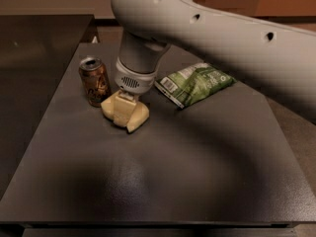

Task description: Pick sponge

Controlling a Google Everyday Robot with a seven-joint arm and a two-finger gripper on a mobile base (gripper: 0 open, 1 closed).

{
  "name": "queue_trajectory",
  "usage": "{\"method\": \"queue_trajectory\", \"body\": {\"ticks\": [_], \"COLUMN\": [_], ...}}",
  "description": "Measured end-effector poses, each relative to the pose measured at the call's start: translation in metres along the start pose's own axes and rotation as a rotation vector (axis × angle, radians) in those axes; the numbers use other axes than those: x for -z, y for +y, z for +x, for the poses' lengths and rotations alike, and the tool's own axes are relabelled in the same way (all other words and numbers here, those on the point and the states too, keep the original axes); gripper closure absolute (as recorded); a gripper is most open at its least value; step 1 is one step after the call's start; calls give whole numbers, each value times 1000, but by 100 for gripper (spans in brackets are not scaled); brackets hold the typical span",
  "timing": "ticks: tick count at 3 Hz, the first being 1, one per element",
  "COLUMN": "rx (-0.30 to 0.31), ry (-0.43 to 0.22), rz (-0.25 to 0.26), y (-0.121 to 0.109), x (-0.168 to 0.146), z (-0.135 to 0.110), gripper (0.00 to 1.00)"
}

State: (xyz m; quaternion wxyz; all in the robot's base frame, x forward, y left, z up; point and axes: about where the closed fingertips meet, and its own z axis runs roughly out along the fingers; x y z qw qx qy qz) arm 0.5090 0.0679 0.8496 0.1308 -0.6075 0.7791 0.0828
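Note:
The sponge (139, 118) is a pale yellow pad lying on the dark table (163, 172), just right of a brown can (95, 80). My gripper (123, 113) hangs from the white wrist (134, 78) and is down on the sponge, covering its middle. Sponge parts show on both sides of it. Part of the sponge's outline is hidden by the gripper.
A green snack bag (195, 83) lies to the right of the wrist. The thick white arm (222, 28) spans the upper right of the view. A second dark surface (34, 58) stands at the left, beyond the table's left edge.

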Motion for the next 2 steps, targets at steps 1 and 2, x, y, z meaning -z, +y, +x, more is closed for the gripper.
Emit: {"method": "queue_trajectory", "body": {"ticks": [1, 2], "rx": [2, 2], "ry": [1, 1], "rz": [1, 1], "y": [1, 1], "x": [0, 0], "z": [0, 0], "gripper": [0, 0]}}
